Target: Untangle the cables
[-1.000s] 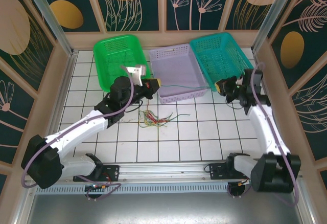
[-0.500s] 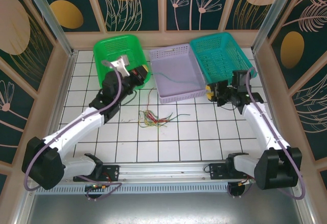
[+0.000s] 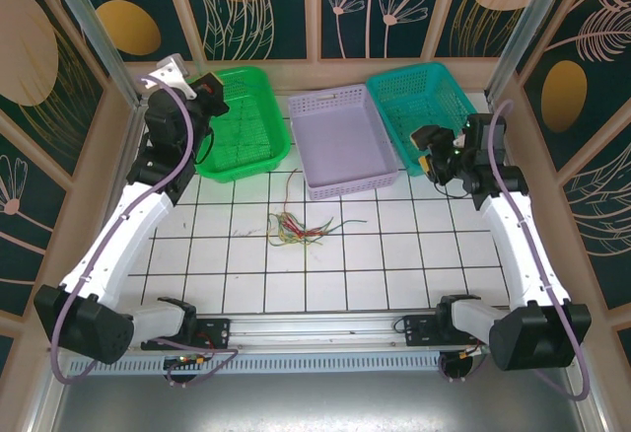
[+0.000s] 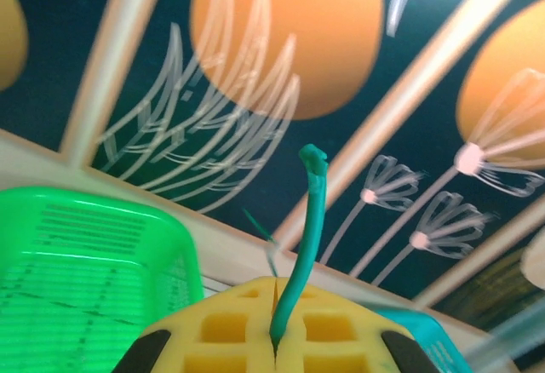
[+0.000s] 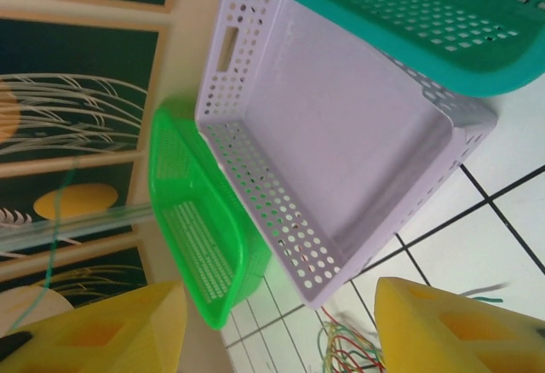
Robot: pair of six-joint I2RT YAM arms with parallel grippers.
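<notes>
Now: one green wire lifted out, ready to sort

Clamped tight, the left gripper (image 4: 274,346) pinches a green cable (image 4: 303,237), whose end pokes up between the yellow pads (image 4: 221,322). It is raised at the far left corner of the green basket (image 3: 246,71). The drop looks next: bring whatever length hangs below over the basket before releasing, so no tail drapes the rim. The other cables (image 3: 296,227) lie bunched on the tiles in front of the lilac basket (image 3: 350,187). The right gripper (image 5: 281,322) hangs with jaws apart, empty, beside the teal basket (image 3: 404,69).

The cables (image 3: 296,227) lie in a loose tangle on the tiled desk (image 3: 394,254) at frame centre — red, green, orange, yellow. One green cable (image 4: 305,245) stands pinched between closed yellow fingers (image 4: 243,309) — tip bent.
</notes>
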